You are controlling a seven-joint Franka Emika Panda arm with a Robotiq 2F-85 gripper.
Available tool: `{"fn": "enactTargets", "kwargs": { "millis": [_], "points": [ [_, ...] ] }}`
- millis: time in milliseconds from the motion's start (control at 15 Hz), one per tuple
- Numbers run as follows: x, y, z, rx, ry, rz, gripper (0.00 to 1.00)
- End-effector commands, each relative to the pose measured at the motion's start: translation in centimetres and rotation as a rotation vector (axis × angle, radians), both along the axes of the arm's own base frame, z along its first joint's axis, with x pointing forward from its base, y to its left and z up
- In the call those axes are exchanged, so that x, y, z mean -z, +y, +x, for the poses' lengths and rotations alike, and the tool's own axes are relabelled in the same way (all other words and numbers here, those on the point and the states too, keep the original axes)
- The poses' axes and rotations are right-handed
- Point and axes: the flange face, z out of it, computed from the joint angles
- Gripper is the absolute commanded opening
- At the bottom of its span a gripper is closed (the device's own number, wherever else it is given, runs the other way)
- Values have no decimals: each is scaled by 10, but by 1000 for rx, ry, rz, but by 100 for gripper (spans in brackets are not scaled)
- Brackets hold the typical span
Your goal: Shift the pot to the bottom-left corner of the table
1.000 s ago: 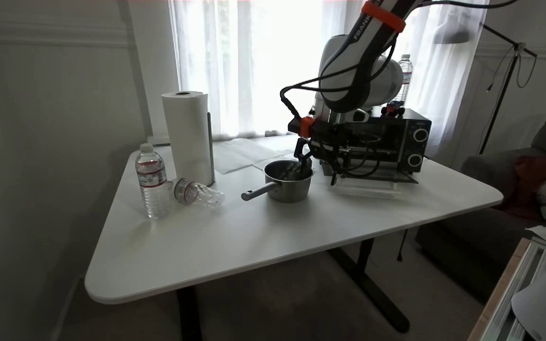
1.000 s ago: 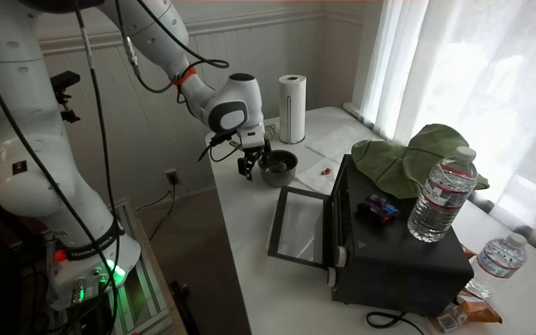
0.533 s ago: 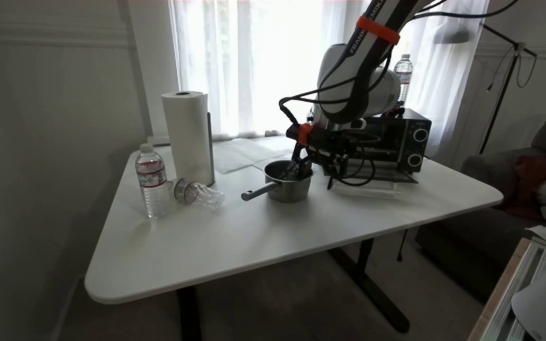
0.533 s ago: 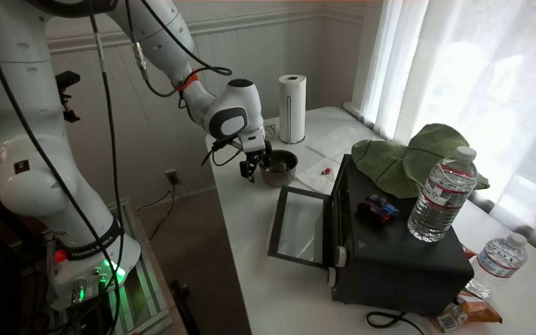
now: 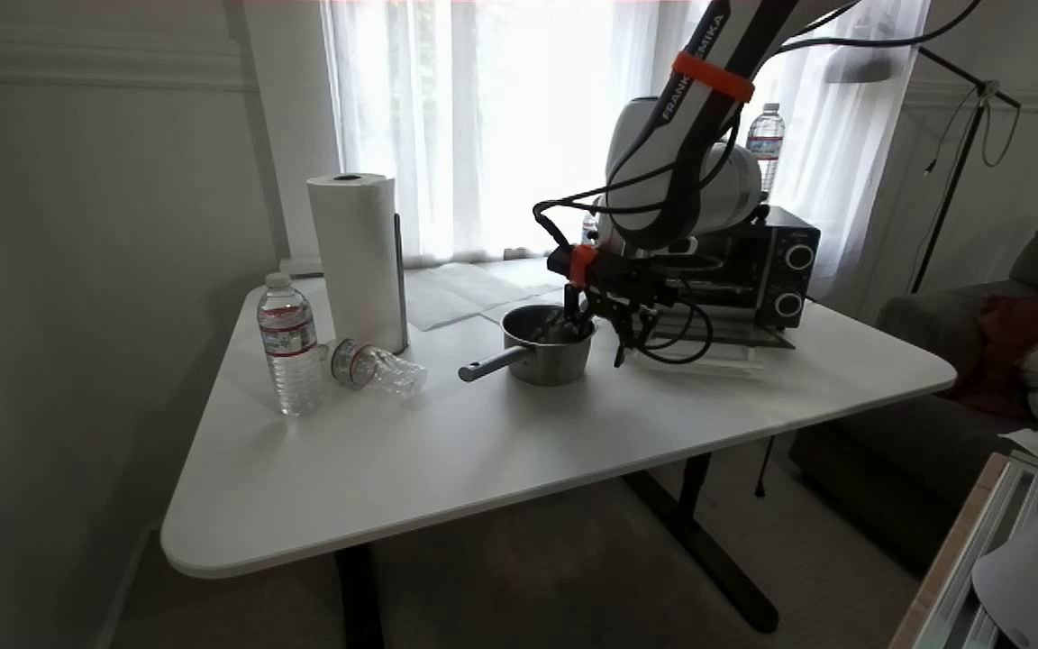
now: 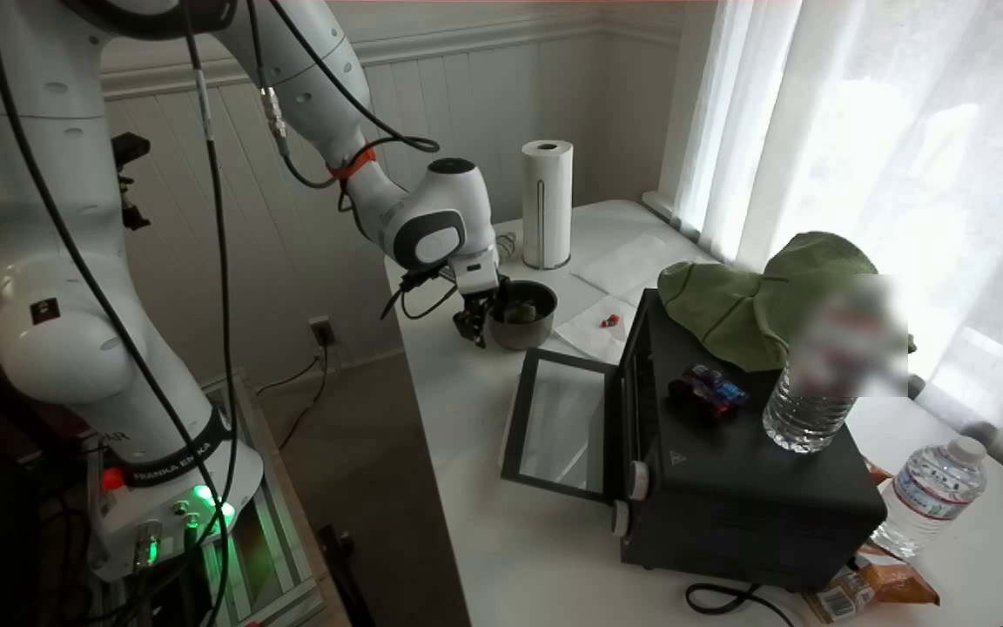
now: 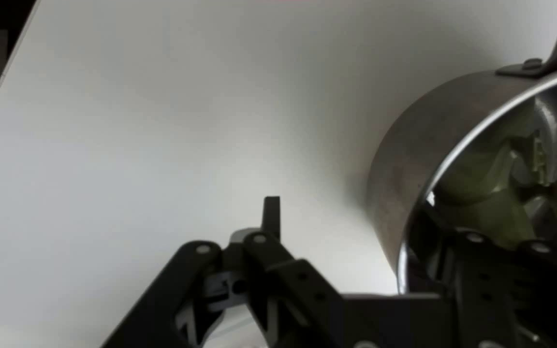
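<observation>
The pot, a small grey-silver saucepan, stands upright on the white table point(image 5: 429, 469) in both exterior views point(image 5: 550, 368) point(image 6: 526, 334). Its handle points toward the front left in an exterior view. It fills the right side of the wrist view point(image 7: 399, 164), with something green inside. My gripper point(image 7: 351, 210) is open and straddles the pot's near wall: one finger is inside the rim, the other outside over the table, with a gap between it and the wall. The gripper also shows in both exterior views point(image 5: 596, 341) point(image 6: 486, 320). The inner fingertip is partly hidden in the dark pot.
A paper towel roll point(image 5: 357, 261), an upright bottle point(image 5: 289, 351) and a lying bottle point(image 5: 375, 368) stand left of the pot. The toaster oven point(image 6: 754, 470) has its glass door point(image 6: 561, 422) open beside the pot. Paper sheets point(image 6: 628, 266) lie behind.
The arm and gripper have moved lower, so the fingers sit further down on either side of the pot's wall. The pot has not moved.
</observation>
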Motion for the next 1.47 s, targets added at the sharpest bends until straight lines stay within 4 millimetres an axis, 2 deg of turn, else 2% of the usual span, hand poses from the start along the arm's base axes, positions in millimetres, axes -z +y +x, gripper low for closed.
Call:
{"fn": "enactTargets", "kwargs": {
  "millis": [0, 333, 533, 600, 733, 1133, 1400],
  "points": [
    [-2, 2, 1, 10, -15, 5, 36],
    [-6, 5, 4, 15, -25, 16, 3],
    [-8, 6, 5, 12, -31, 18, 1],
    [-10, 7, 5, 6, -33, 20, 3],
    [-20, 8, 7, 5, -45, 31, 3],
    [-69, 16, 9, -14, -91, 76, 3],
    [-94, 33, 2, -57, -81, 129, 3]
  ]
}}
